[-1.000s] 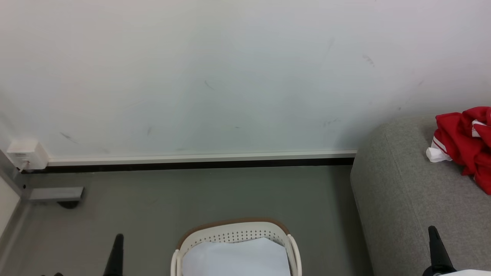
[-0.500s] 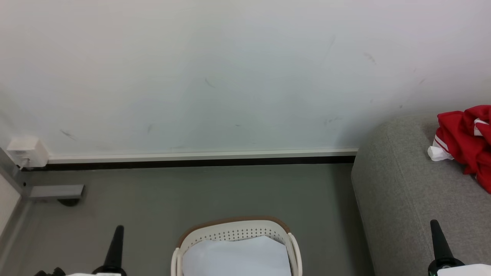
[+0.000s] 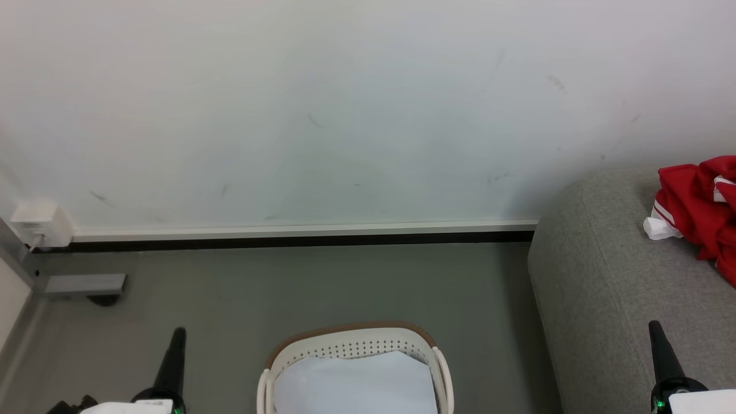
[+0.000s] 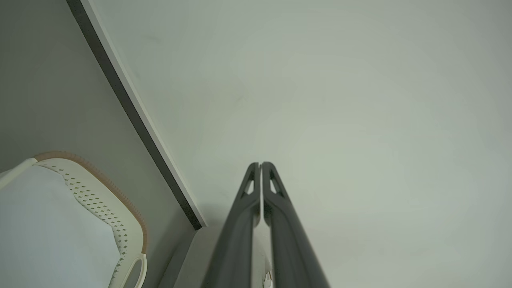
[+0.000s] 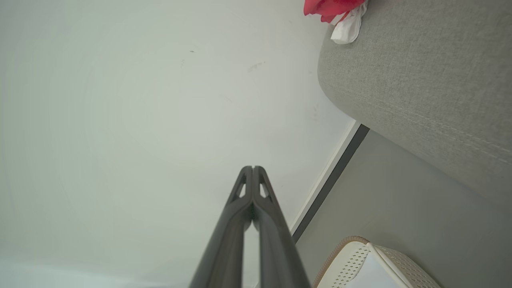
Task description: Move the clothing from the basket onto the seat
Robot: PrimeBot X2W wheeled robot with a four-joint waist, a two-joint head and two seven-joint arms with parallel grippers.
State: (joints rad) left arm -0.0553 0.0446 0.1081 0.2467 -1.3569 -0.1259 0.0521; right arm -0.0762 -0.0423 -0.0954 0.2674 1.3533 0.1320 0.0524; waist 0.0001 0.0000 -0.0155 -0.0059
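The red clothing (image 3: 702, 207) with white striped trim lies crumpled on the grey seat (image 3: 609, 299) at the right edge of the head view; its corner (image 5: 334, 10) shows at the top of the right wrist view on the seat (image 5: 424, 76). The cream basket (image 3: 353, 348) with its brown rim stands on the floor at bottom centre, holding a flat white sheet (image 3: 353, 382). My left gripper (image 3: 177, 333) is shut at the lower left, left of the basket (image 4: 116, 216). My right gripper (image 3: 655, 328) is shut at the lower right, over the seat's front. Both hold nothing.
A pale wall (image 3: 345, 115) with a white and black skirting (image 3: 299, 237) runs behind the grey floor (image 3: 322, 287). A white wall box (image 3: 37, 221) and a grey metal frame foot (image 3: 83, 284) sit at the far left.
Both grippers have risen further into the head view from the bottom edge, with pale forearm parts now showing. The whole picture has shifted slightly, so the camera moved.
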